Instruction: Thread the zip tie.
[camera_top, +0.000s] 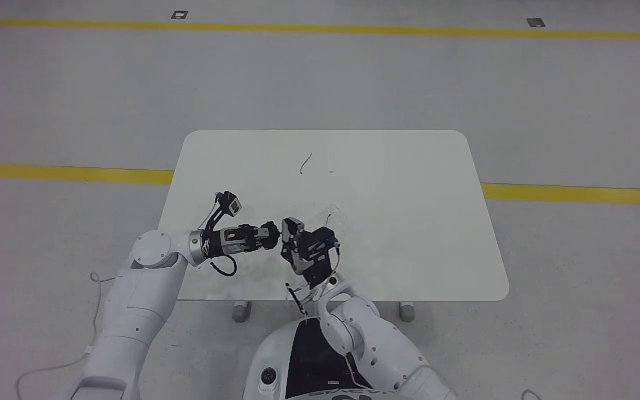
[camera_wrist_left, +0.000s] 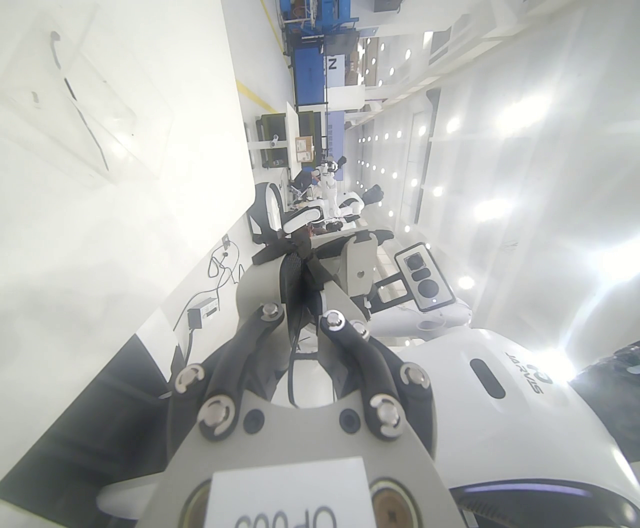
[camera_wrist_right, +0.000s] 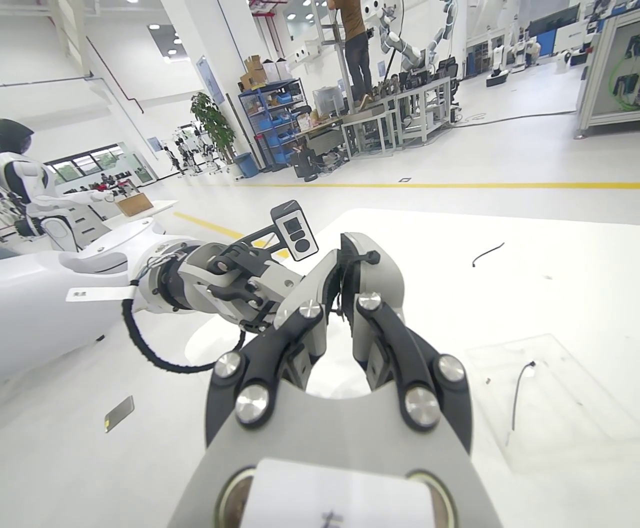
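Both grippers meet above the table's front left part. My right gripper (camera_wrist_right: 345, 280) is shut on a black zip tie (camera_wrist_right: 372, 257), whose small head pokes out beside one fingertip. My left gripper (camera_wrist_left: 299, 262) faces it tip to tip and is shut on the same tie; a thin black strap (camera_wrist_left: 292, 360) runs back between its fingers. From above, the left gripper (camera_top: 266, 236) and right gripper (camera_top: 291, 240) almost touch. The join between the two ends is hidden by the fingers.
A clear flat tray (camera_wrist_right: 565, 350) with a spare zip tie (camera_wrist_right: 520, 395) lies on the white table (camera_top: 400, 190) beside the grippers, also seen as the tray (camera_wrist_left: 125, 165). Another loose zip tie (camera_top: 305, 160) lies farther back. A small flat silvery tag (camera_wrist_right: 119, 413) rests near the front.
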